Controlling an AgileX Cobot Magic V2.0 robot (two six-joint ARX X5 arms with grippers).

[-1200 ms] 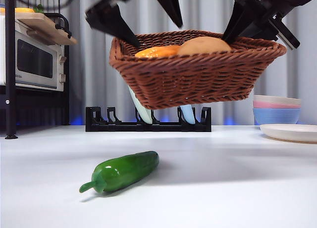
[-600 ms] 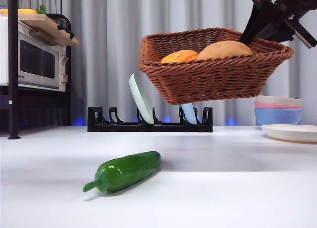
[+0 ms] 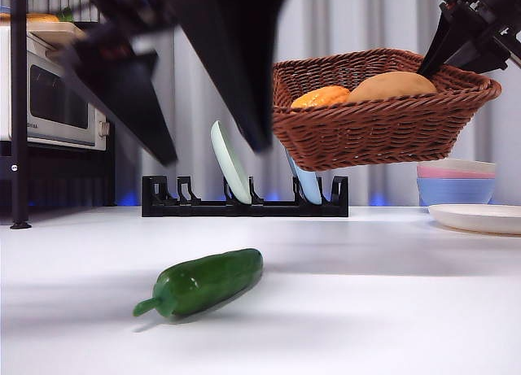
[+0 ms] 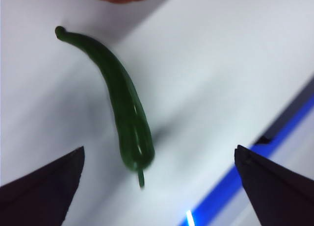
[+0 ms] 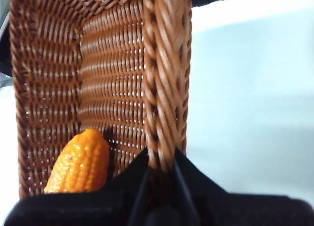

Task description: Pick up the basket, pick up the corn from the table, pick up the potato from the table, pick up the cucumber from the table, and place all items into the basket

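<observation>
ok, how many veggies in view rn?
3. The corn and potato sit in the basket; the cucumber lies on the table. Others may be hidden.

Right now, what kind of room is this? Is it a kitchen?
It looks like a pretend kitchen set up for robot practice. There's a microwave on a shelf, a dish rack holding plates, stacked bowls, and a toy cucumber on a white table.

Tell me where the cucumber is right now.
The cucumber lies on the white table, low and left of centre in the front view, in front of the black dish rack. The open left pincer hovers over it.
</observation>
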